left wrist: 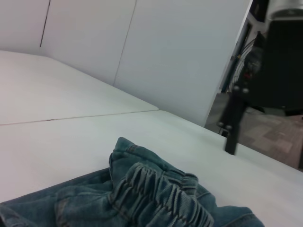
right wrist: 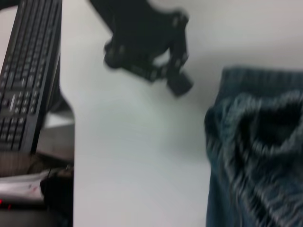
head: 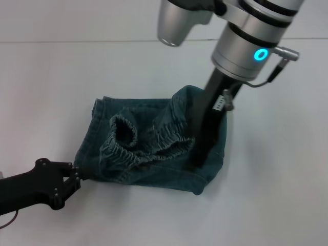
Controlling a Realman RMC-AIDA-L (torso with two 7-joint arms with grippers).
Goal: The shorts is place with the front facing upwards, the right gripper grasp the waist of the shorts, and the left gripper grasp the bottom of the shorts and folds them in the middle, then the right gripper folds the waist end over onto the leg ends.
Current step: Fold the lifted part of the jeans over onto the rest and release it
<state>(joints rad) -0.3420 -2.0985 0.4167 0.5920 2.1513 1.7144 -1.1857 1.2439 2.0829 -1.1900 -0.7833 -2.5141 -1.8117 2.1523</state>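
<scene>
Blue denim shorts (head: 148, 148) lie folded and bunched on the white table (head: 277, 195), with the elastic waistband (head: 154, 146) puckered up on top. My right gripper (head: 198, 160) comes straight down from above and is open above the shorts near their right side, its fingertips clear of the cloth. My left gripper (head: 78, 176) rests low on the table at the shorts' near-left corner, shut, its fingertips just beside the hem. The right wrist view shows that left gripper (right wrist: 185, 52) apart from the shorts (right wrist: 255, 151). In the left wrist view the gathered waistband (left wrist: 156, 194) fills the foreground.
A black keyboard (right wrist: 28, 71) sits beyond the table edge on the left gripper's side. White wall panels (left wrist: 180, 52) stand behind the table, and dark equipment (left wrist: 279, 61) stands past its far edge. White table surface surrounds the shorts.
</scene>
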